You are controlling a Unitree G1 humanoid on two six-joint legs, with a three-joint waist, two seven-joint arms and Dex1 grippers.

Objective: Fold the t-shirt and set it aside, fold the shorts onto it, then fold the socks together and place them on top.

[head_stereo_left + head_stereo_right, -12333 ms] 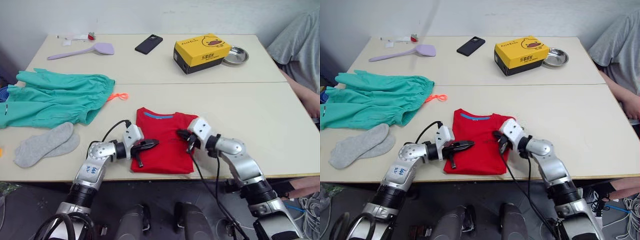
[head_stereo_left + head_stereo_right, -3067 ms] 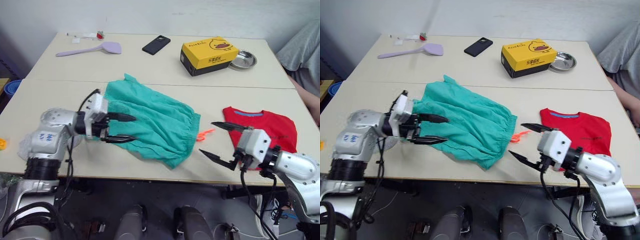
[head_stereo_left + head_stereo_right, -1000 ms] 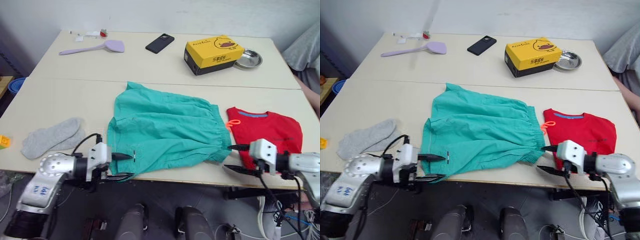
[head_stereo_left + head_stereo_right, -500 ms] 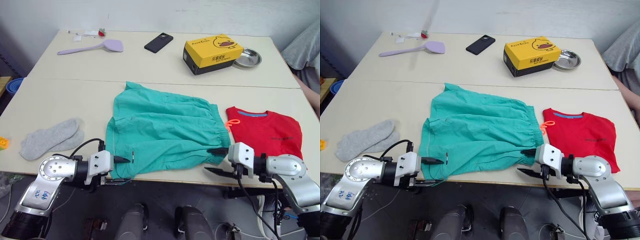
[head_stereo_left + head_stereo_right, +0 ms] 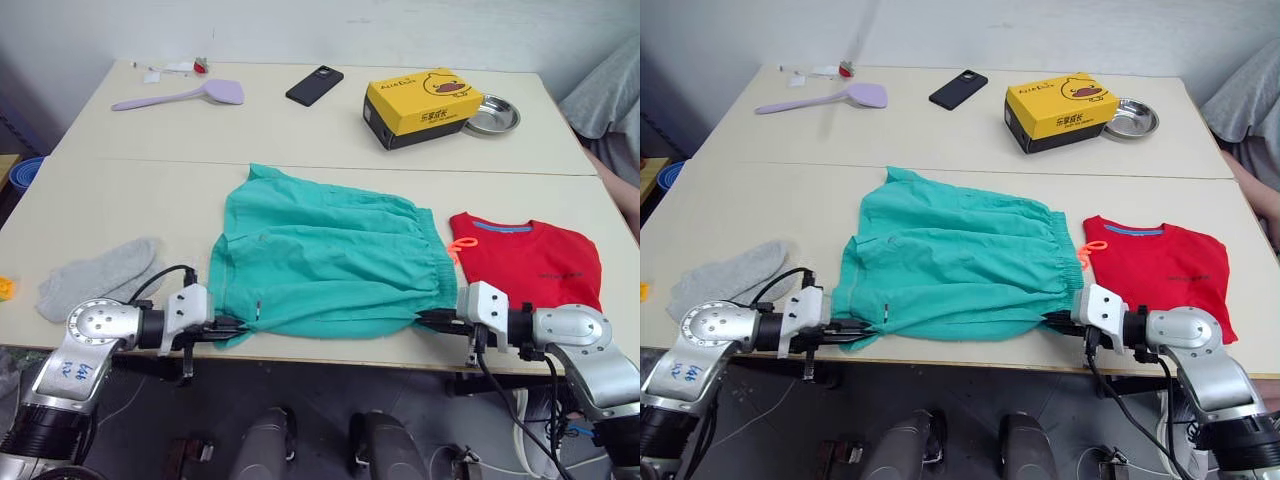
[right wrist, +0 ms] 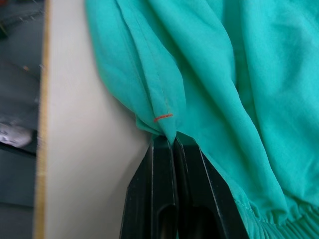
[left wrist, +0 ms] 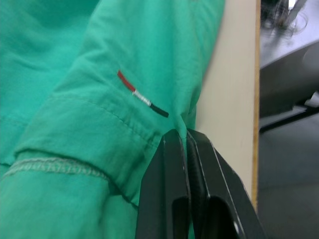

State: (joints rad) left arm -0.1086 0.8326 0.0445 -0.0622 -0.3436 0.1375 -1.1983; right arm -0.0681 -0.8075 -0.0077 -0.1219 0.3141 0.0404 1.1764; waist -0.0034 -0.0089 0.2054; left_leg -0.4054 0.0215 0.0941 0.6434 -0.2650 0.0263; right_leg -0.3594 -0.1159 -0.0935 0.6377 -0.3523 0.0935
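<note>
With the shorts (image 5: 325,262) spread mid-table, the shirt (image 5: 527,263) folded at their 3 o'clock, both grippers, left (image 5: 235,325) and right (image 5: 428,318), pinch the near hem (jaws clamped), so I'd lift both corners evenly toward 12 o'clock.

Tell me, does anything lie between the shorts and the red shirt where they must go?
Nothing visible does. The shorts lie right beside the shirt, with only the orange drawstring at the gap. Both hands pinch the shorts' near edge.
</note>
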